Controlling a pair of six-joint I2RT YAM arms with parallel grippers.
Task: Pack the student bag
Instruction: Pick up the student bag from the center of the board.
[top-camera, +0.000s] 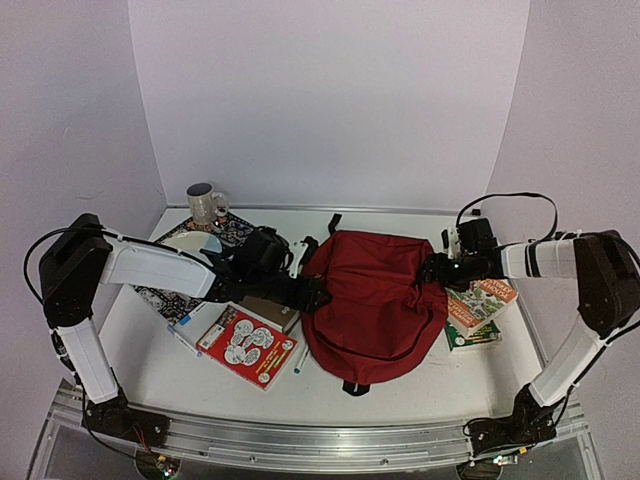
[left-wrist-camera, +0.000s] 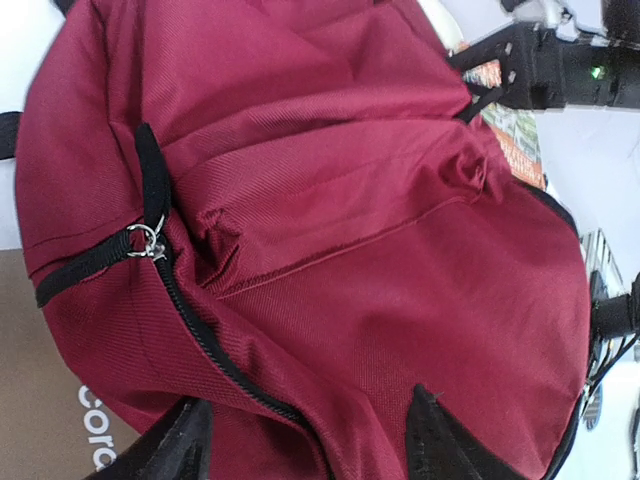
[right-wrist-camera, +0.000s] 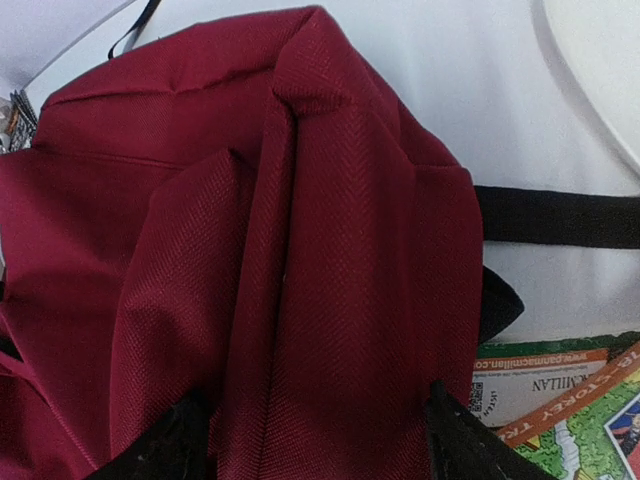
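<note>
The left gripper (top-camera: 318, 293) has its jaws released and spread wide; the student bag (top-camera: 372, 295) lies directly ahead of and below them, its dark red fabric spanning the gap between the fingers (left-wrist-camera: 175, 450); a black zip (left-wrist-camera: 200, 345) runs in towards one jaw. The right gripper (top-camera: 432, 270) has its jaws released too, standing wide on either side of a raised fold of the bag; a stack of books (top-camera: 478, 305) lies just beside these jaws. The bag rests on the table (top-camera: 420, 385) between the two sets of jaws; finger contact with the fabric cannot be told.
</note>
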